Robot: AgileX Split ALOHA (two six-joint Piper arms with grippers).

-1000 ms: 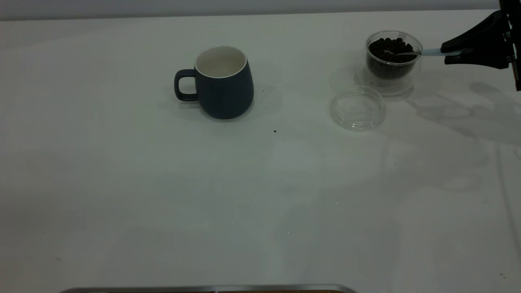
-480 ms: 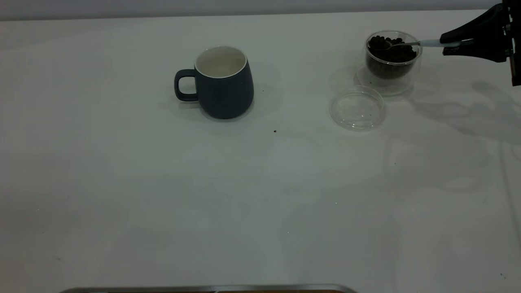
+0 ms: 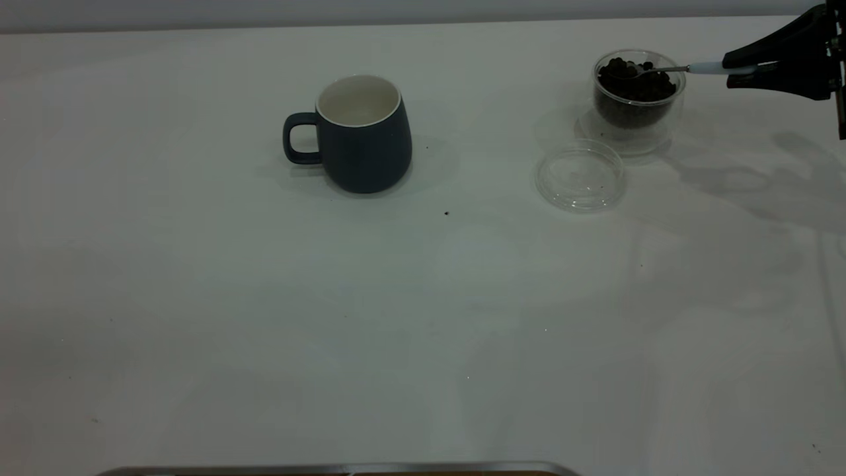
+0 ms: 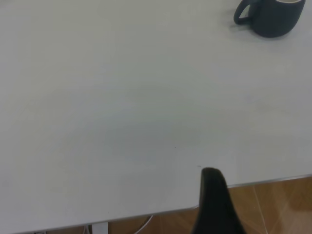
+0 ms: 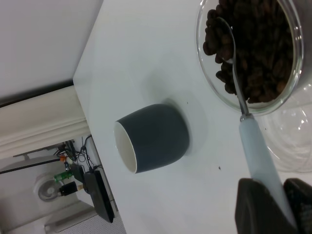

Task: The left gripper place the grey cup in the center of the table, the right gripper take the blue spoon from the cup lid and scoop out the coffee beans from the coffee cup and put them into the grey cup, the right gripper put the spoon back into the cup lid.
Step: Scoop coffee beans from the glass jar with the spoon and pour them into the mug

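Observation:
The grey cup (image 3: 363, 135) (image 4: 273, 17) (image 5: 156, 136) stands upright on the table (image 3: 264, 297), a little left of the middle at the back, handle to the left, white inside showing. At the back right is the glass coffee cup (image 3: 638, 99) full of coffee beans (image 3: 638, 86) (image 5: 258, 44). My right gripper (image 3: 753, 71) (image 5: 278, 204) is shut on the pale handle of the blue spoon (image 3: 700, 68) (image 5: 256, 146). The spoon's metal bowl sits at the top of the heap, holding beans. The clear cup lid (image 3: 580, 175) (image 5: 297, 141) lies in front of the glass. My left gripper (image 4: 214, 200) hangs over the table's near-left edge.
A loose dark speck (image 3: 446, 213) lies on the table between the mug and the lid. A metal strip (image 3: 330, 469) runs along the front edge. Wooden floor (image 4: 273, 204) shows past the table edge in the left wrist view.
The right gripper has lifted the spoon a little at the top of the heap, now carrying beans, and drawn slightly to the right.

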